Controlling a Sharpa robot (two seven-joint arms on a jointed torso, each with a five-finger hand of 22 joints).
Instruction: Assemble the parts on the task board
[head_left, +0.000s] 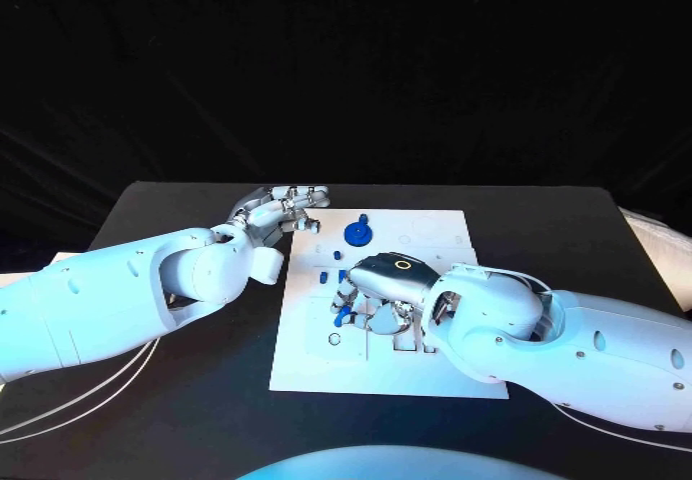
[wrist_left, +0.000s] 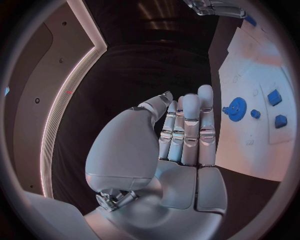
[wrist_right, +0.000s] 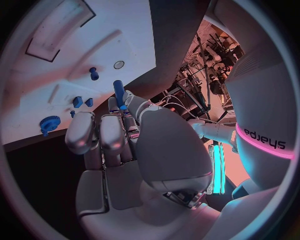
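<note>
The white task board lies in the middle of the black table. My right hand hovers over the board's middle and pinches a blue peg between thumb and fingers; the same peg shows at its fingertips. A blue gear lies near the board's far edge, with small blue blocks closer in. Another blue peg stands in the board near a round hole. My left hand hangs off the board's far left corner, fingers straight, holding nothing. From the left wrist, the gear lies beyond the fingers.
Slots and recesses mark the board's near half. Bare black table lies to the left and right of the board. Cables trail under my left arm.
</note>
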